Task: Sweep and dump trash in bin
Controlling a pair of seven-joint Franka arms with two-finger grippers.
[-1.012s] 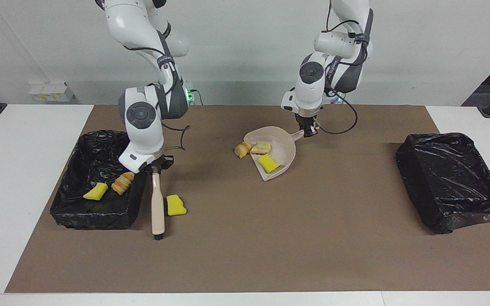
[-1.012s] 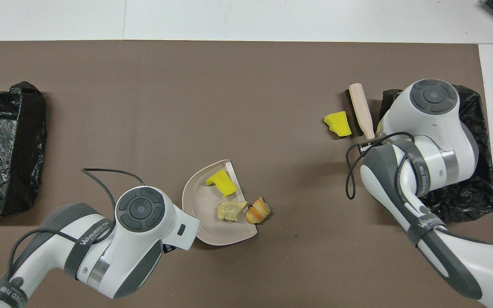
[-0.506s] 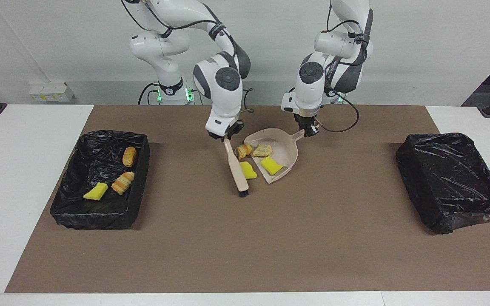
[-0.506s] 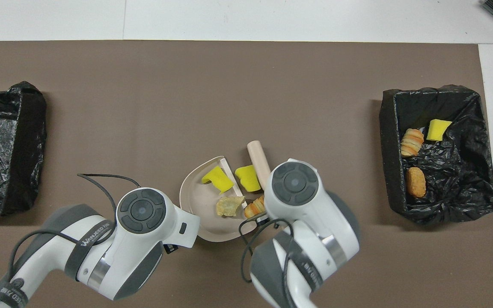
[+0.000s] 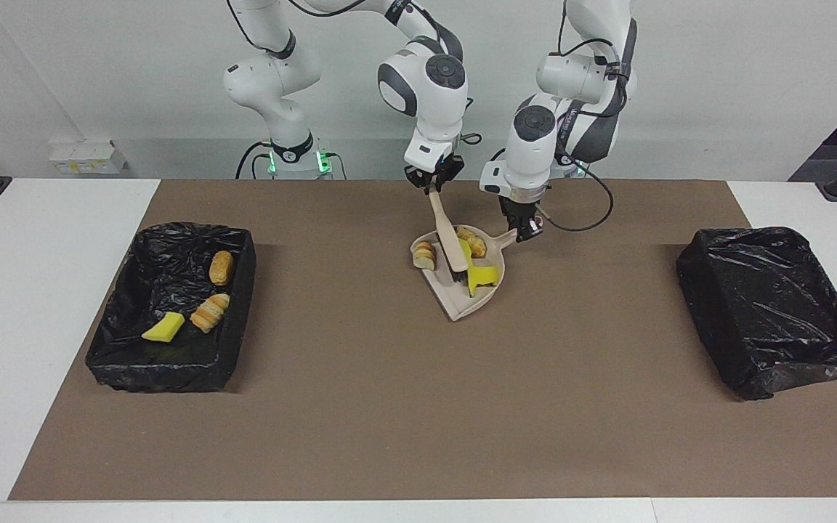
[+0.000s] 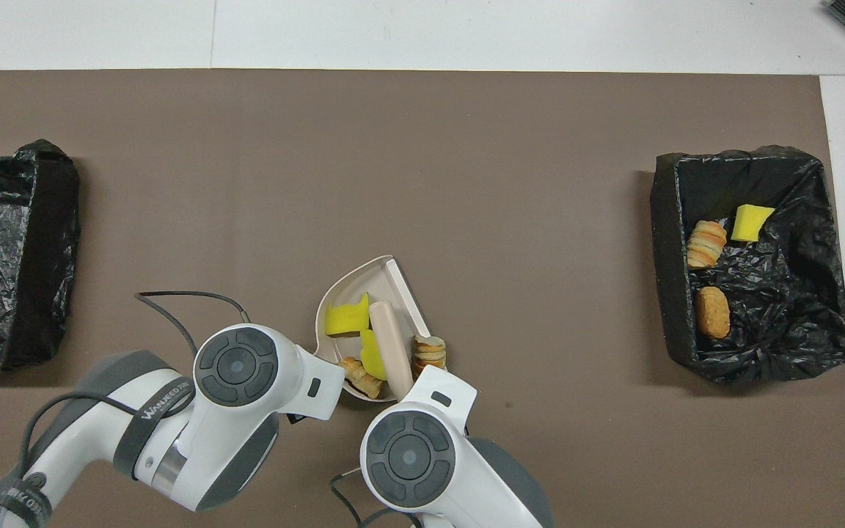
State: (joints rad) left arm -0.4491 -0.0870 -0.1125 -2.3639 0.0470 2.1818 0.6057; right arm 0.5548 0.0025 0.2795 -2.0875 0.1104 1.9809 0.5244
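The beige dustpan (image 5: 462,301) lies mid-table, near the robots. My left gripper (image 5: 525,229) is shut on its handle. My right gripper (image 5: 434,186) is shut on the beige brush (image 5: 447,236), whose bristles reach down into the pan. Trash in the pan: two yellow sponge chunks (image 5: 485,276) (image 6: 345,319) and a brown bread piece (image 5: 471,240). A sliced bread piece (image 5: 424,255) sits at the pan's mouth; I cannot tell if it is inside. In the overhead view the brush handle (image 6: 393,345) crosses the pan (image 6: 375,275), and both grippers are hidden under their wrists.
A black-lined bin (image 5: 171,363) at the right arm's end holds three scraps: a yellow chunk (image 5: 163,327) and two bread pieces (image 5: 209,312) (image 5: 221,267). A second black-lined bin (image 5: 774,305) stands at the left arm's end. Brown mat (image 5: 418,407) covers the table.
My right arm swung the brush from beside its bin across to the dustpan, sweeping a yellow chunk and bread into the pan. The left gripper kept hold of the pan, which shifted slightly.
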